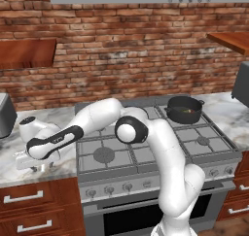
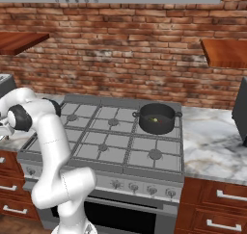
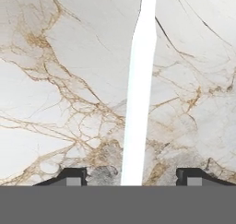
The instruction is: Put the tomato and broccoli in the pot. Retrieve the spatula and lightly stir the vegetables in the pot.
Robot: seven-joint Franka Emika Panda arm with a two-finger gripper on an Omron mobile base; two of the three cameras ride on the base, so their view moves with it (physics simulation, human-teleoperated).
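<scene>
My gripper (image 1: 35,168) hangs low over the marble counter (image 1: 58,118) left of the stove (image 1: 146,147). My fingers (image 3: 73,176) stand apart on either side of the spatula (image 3: 138,103), whose pale handle lies flat on the marble between them, untouched. Far right, on the back burner, the pot (image 1: 185,109) holds the tomato (image 2: 149,120) and broccoli (image 2: 155,119).

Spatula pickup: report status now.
Claw open, low over marble counter. Spatula handle between fingertips, ungripped. Vegetables in pot. Nothing in the way.
</scene>
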